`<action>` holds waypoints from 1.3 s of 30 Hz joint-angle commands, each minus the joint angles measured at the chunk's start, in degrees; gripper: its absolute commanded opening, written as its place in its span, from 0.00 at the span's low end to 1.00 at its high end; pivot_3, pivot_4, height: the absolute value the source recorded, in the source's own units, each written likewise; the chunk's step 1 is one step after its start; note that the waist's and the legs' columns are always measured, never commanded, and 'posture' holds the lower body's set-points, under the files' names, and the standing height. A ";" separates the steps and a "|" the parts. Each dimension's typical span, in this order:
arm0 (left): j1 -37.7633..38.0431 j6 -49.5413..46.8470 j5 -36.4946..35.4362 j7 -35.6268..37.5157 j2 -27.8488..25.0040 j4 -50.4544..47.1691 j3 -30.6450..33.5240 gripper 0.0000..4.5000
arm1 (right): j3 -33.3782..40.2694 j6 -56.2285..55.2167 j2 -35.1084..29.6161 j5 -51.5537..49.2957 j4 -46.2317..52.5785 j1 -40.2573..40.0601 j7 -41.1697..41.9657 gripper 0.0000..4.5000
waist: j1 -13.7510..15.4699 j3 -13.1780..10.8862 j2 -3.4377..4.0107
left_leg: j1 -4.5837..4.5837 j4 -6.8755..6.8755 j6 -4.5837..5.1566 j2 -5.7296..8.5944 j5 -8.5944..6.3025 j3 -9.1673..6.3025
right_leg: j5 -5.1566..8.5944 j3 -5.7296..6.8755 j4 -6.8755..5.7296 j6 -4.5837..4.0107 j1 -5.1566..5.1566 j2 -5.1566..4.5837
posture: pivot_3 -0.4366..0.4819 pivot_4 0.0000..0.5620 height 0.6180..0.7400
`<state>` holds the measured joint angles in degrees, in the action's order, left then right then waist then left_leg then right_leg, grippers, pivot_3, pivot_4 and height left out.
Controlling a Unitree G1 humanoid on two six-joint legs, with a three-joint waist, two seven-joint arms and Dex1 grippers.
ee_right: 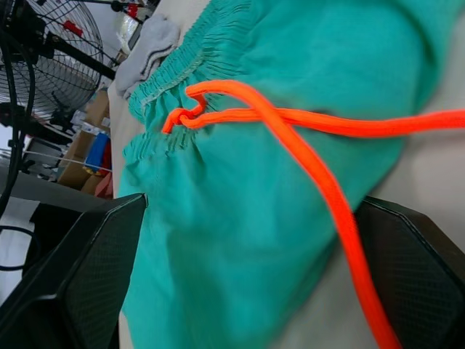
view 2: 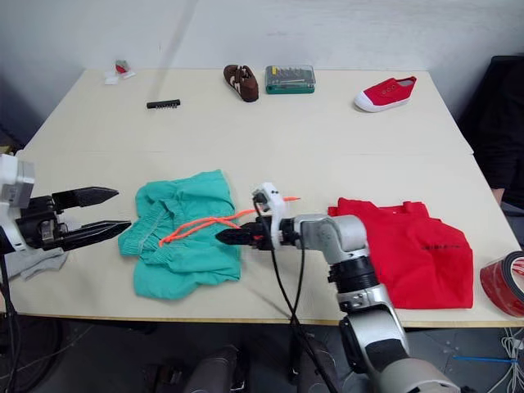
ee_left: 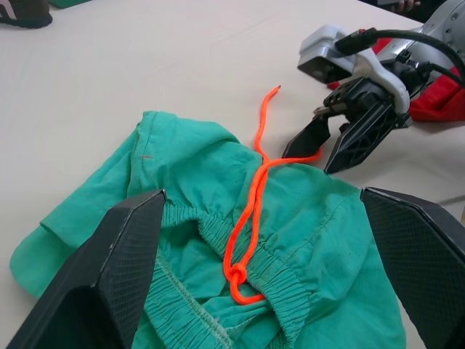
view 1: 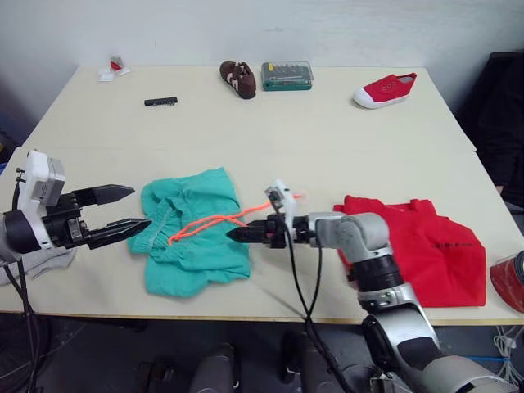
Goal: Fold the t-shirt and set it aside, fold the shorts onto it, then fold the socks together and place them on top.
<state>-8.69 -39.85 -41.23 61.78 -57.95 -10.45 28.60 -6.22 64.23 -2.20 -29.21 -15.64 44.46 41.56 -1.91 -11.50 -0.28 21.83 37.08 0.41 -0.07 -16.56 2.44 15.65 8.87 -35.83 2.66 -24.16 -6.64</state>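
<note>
The teal shorts (view 1: 196,237) lie crumpled near the table's front edge, their orange drawstring (view 1: 214,222) trailing out to the right. My left gripper (view 1: 141,206) is open just left of the waistband, not touching it. My right gripper (view 1: 228,235) points left at the shorts' right edge; it is open, with the drawstring running between its fingers (ee_left: 309,138). The red t-shirt (view 1: 426,250) lies in a flat pile at the front right, behind my right arm. The grey socks (view 2: 37,264) rest at the front left edge, under my left arm.
Along the far side of the table (view 1: 270,131) sit a red sneaker (view 1: 385,88), a green case (view 1: 286,75), a brown shoe (view 1: 237,79), a black strip (view 1: 160,101) and a small red-and-white item (view 1: 117,65). A red tape roll (view 2: 503,282) lies at the front right corner.
</note>
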 commanded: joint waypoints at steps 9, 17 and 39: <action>-1.35 1.35 -0.15 -0.56 0.07 -0.59 -1.26 1.00 | -0.49 -5.48 5.83 2.23 -8.24 4.58 -2.13 0.54 | 0.13 0.00 0.00 | 0.10 0.01 -0.01 -0.01 0.00 0.44 | -0.06 -0.50 -0.13 -0.12 -0.36 0.03 | 0.48 0.27 1.00; -7.72 -1.89 -4.36 -2.06 3.80 -2.22 -6.17 1.00 | 0.92 -1.79 1.44 0.39 2.14 4.01 -2.13 0.01 | 0.41 0.00 -0.01 | 0.17 0.03 0.02 0.00 -0.05 0.54 | -0.08 -0.59 -0.12 -0.11 -0.42 0.04 | 0.48 0.27 1.00; -30.30 -7.90 -10.78 3.37 18.30 0.61 -23.85 1.00 | 38.42 23.40 -57.82 -15.87 35.62 -21.52 5.98 0.01 | 2.72 -0.24 -0.44 | 0.26 0.21 0.54 0.03 -0.27 1.21 | -0.33 -0.97 0.52 0.32 -0.40 0.21 | 0.48 0.27 1.00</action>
<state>-37.98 -48.93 -52.37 64.01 -39.33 -10.04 4.50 28.54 89.83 -58.49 -45.25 19.95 23.84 46.23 0.81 -11.73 -0.72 22.04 37.31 0.97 -0.06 -16.83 3.76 15.27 7.81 -35.24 3.05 -24.55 -6.44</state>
